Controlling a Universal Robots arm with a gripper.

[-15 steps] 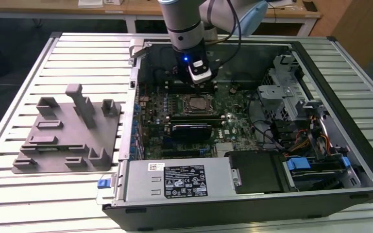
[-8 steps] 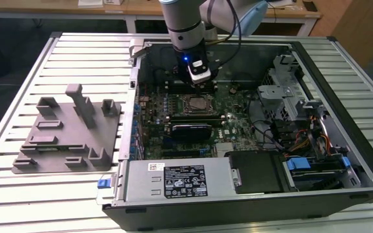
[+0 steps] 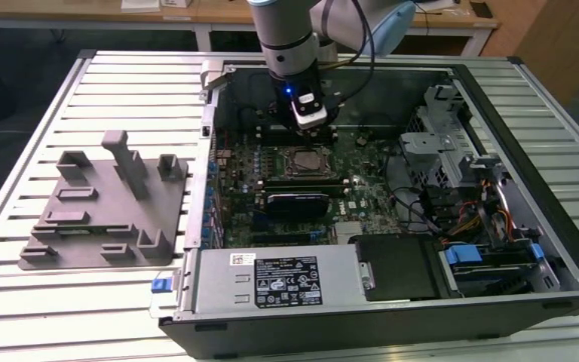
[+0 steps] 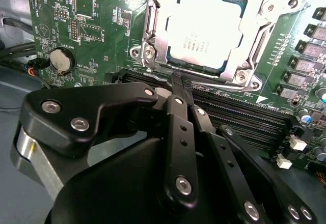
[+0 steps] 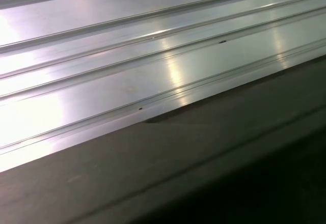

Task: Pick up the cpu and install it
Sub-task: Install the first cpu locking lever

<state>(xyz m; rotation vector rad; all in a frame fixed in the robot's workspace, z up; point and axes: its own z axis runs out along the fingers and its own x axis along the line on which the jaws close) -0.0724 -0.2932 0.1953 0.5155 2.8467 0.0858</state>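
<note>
The cpu (image 4: 204,33) is seated flat in the motherboard socket (image 4: 153,40), framed by its metal bracket. Just beside it, the gripper (image 4: 179,81) is seen with fingers pressed together, nothing held between them.

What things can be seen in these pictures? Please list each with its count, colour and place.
cpu: one, silver-white, lying in the socket on the motherboard.
socket: one, metal frame around the cpu.
motherboard: one, green, inside the computer case.
coin battery: one, silver, on the motherboard.
computer case: one, black, lying open on the table.
power supply: one, grey, at the case's near edge.
holder tray: one, grey, with upright posts, at the exterior view's left.
table: one, ribbed silver metal.
gripper: one, black, fingers together just beside the socket.
</note>
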